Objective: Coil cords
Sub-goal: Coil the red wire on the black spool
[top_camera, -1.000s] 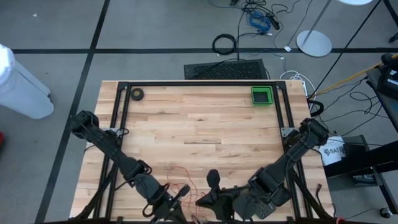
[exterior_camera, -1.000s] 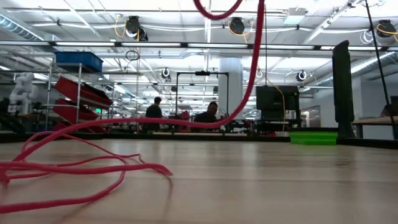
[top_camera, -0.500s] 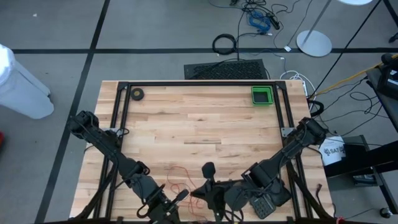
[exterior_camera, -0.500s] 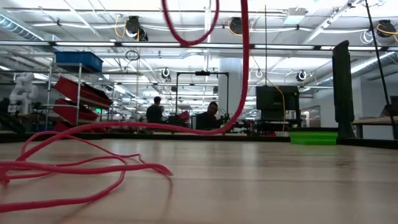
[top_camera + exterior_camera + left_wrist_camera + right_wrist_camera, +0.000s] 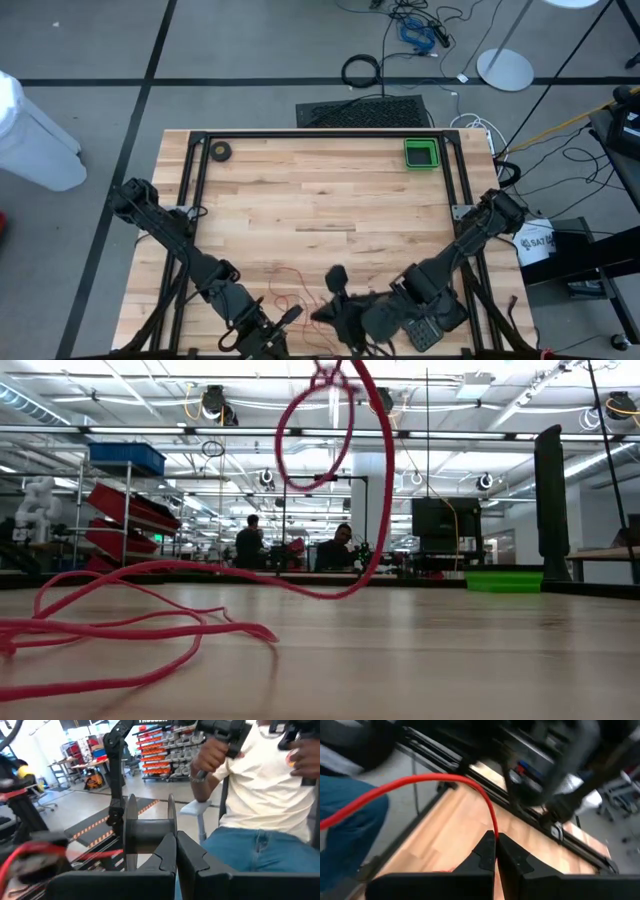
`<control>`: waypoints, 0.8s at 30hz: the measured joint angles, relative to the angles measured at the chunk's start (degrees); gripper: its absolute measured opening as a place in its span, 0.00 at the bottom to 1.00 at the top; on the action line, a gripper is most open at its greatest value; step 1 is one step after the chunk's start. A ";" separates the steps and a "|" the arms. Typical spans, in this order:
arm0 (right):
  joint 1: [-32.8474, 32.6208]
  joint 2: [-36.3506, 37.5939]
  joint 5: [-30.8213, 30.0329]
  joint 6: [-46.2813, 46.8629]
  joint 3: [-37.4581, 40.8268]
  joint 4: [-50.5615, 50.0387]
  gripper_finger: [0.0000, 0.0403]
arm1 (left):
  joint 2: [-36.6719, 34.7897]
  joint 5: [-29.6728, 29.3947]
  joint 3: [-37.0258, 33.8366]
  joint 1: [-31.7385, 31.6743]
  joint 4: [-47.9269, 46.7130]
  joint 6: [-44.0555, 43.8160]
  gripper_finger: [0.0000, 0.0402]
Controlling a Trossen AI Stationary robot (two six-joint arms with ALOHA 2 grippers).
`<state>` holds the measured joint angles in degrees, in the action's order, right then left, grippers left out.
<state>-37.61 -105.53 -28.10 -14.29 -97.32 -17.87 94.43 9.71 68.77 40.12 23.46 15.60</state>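
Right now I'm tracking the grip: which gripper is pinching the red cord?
The right gripper: the red cord runs into its shut fingertips; the left gripper is shut on the rim of a black spool.

Bright overhead lighting; right wrist view motion-blurred.

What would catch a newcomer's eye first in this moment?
The red cord, hanging in a loop above the table near its front edge, with the rest lying loose on the wood. The right gripper is shut on it, the left gripper shut beside it. A green tray sits at the far right corner.
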 joint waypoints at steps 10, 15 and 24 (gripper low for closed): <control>-6.85 0.30 -0.48 -4.27 -7.29 -0.11 0.00 | -0.02 -7.29 0.00 -0.52 -1.02 1.08 0.00; -8.29 0.30 -0.04 -7.23 -7.60 4.26 0.00 | -0.02 -7.33 0.00 -2.39 -3.08 -4.74 0.00; -4.50 -2.84 1.19 -5.27 -7.60 6.65 0.00 | 0.78 -4.90 0.00 -4.15 -3.54 -11.26 0.00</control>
<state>-42.11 -108.36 -26.92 -19.56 -104.92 -11.23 95.21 4.81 68.77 35.97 19.92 4.34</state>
